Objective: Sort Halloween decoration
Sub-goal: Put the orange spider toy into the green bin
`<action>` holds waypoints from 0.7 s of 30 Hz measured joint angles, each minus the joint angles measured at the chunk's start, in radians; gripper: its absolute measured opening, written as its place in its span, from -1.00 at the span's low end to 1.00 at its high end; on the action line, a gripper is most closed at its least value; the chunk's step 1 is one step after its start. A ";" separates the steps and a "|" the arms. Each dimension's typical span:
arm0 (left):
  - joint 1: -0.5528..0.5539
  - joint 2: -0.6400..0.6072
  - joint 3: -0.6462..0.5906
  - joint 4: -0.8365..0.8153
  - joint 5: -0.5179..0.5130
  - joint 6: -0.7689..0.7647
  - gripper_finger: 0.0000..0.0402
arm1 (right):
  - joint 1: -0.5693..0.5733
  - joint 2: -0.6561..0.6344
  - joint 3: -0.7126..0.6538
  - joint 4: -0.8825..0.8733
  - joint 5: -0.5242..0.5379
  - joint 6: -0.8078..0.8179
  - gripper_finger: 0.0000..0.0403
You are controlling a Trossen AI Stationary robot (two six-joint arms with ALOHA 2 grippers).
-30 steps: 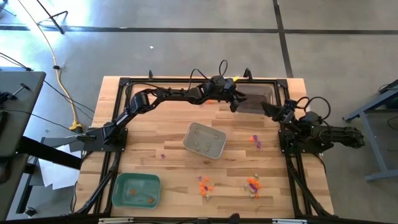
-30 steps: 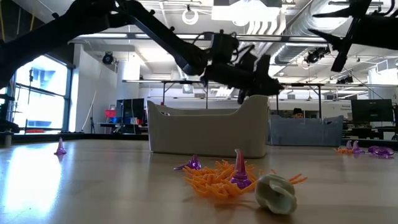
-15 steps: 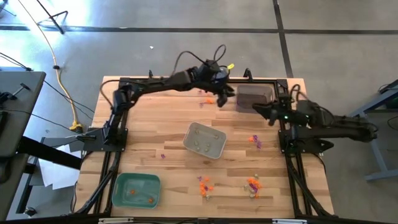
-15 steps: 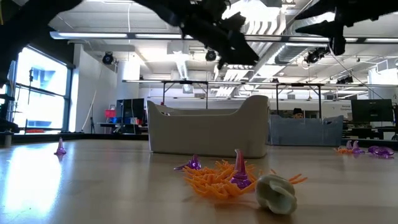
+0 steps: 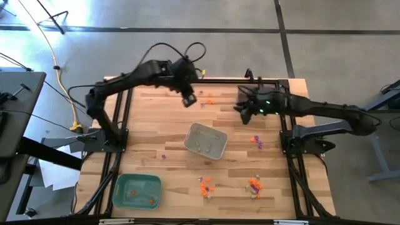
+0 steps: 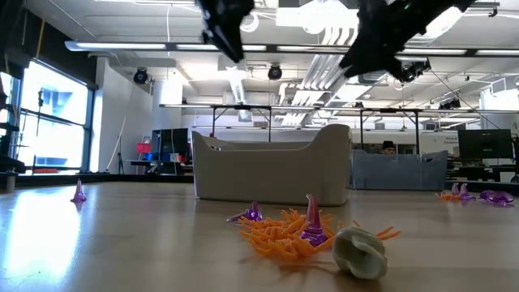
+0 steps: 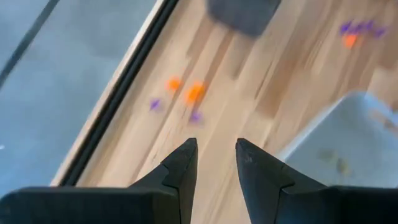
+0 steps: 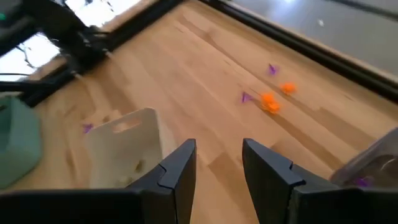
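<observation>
Wooden table [image 5: 156, 134], trinkets [image 5: 208, 99] between both open tools

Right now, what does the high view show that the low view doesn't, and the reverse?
Only the high view shows the green tray, the two orange trinkets near the table's far edge, and both arms whole, with the left gripper and right gripper raised over the far half of the table. Only the low view shows the room behind, the purple cone and the pale skull-like trinket up close. Both show the grey tray and the orange and purple pile.
</observation>
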 joint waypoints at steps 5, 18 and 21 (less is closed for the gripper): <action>-0.016 -0.101 0.000 -0.124 -0.051 0.041 -0.52 | -0.087 0.151 0.002 0.116 -0.051 0.009 -0.37; 0.021 -0.284 0.000 -0.160 -0.151 0.160 -0.52 | -0.121 0.579 0.263 -0.028 -0.061 -0.209 -0.37; 0.040 -0.298 0.000 -0.158 -0.151 0.175 -0.52 | -0.130 0.664 0.365 -0.109 -0.062 -0.288 -0.37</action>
